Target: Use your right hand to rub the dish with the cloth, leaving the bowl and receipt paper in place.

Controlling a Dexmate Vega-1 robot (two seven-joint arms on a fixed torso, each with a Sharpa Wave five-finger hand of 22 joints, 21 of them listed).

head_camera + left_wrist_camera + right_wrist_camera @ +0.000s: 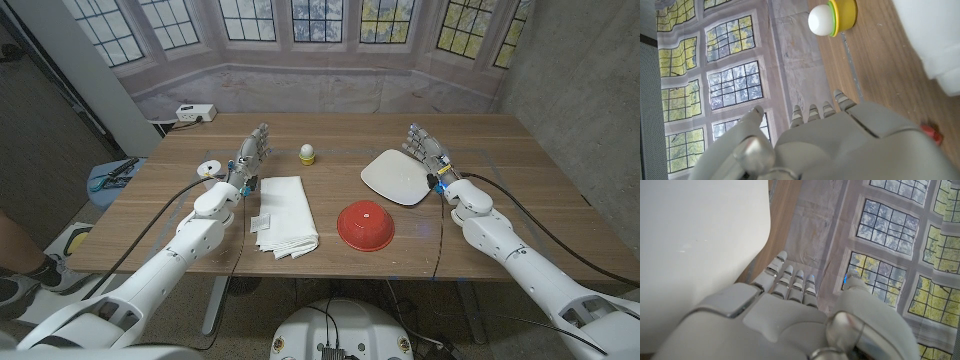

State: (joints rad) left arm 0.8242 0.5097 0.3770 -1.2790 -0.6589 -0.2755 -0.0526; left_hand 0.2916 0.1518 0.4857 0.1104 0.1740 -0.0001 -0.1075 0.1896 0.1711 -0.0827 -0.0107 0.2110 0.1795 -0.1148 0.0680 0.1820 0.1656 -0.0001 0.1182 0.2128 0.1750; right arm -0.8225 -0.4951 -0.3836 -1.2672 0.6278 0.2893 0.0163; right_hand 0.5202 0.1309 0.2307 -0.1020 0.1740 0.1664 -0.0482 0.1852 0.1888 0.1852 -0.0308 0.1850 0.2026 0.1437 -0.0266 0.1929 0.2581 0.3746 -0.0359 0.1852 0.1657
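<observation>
Dish (pixel 700 230) and cloth (pixel 940 40), each cut off at frame edge

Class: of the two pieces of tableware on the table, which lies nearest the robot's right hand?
The white squarish dish, right beside the right hand; the red round bowl sits farther away.

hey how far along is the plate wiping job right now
Nothing looks done yet. The folded white cloth lies untouched by the left hand. The right hand waits open beside the white dish, holding nothing. Left: fetch the cloth and rub the dish, sparing the red bowl.
</observation>
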